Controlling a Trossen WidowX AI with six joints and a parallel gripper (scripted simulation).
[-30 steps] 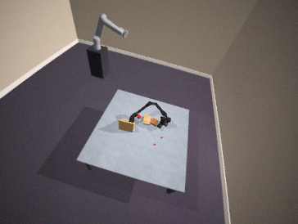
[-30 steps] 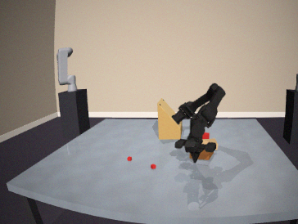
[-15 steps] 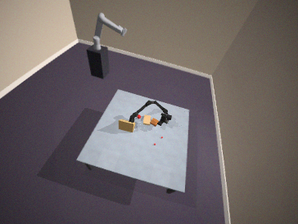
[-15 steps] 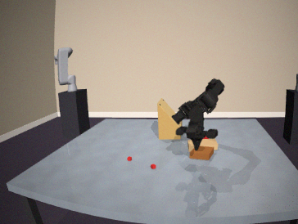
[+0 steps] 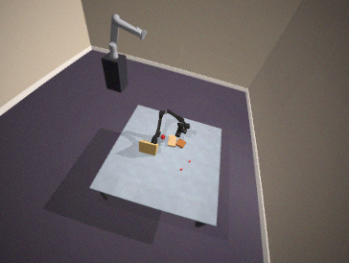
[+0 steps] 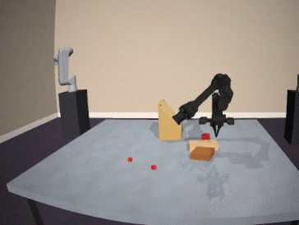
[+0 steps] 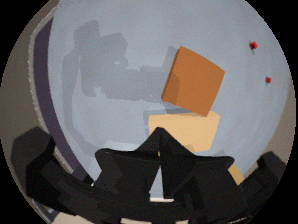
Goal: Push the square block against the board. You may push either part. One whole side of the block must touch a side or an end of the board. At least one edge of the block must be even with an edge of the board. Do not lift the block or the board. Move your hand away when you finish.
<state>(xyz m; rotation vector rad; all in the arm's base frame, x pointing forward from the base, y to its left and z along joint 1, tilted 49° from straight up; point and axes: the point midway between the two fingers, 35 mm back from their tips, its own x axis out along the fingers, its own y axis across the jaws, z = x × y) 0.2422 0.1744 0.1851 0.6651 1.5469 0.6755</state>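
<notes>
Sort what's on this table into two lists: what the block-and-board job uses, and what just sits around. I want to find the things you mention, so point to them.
For the job:
- orange-brown square block (image 5: 180,143) (image 6: 201,153) (image 7: 194,81)
- pale tan board (image 5: 172,140) (image 6: 207,144) (image 7: 184,131)
- black arm's closed fingers (image 5: 177,134) (image 6: 216,135)

Just lying about:
- two small red cubes (image 5: 189,161) (image 6: 130,159) (image 7: 253,45)
- larger red object (image 5: 163,137) (image 6: 205,136)
- yellow slant-topped piece (image 5: 148,148) (image 6: 168,126) (image 7: 236,174)

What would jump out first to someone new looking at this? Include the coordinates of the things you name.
Probably the black arm (image 5: 161,126) (image 6: 203,95), arching over the pale table (image 5: 158,187) (image 6: 94,181). Next, the orange-brown block (image 5: 180,143) (image 6: 202,153) (image 7: 193,81), set at an angle by the light tan one (image 5: 172,140) (image 6: 203,144) (image 7: 185,131). Then two tiny red cubes (image 5: 189,161) (image 6: 130,159) (image 7: 253,45), off to one side.
</notes>
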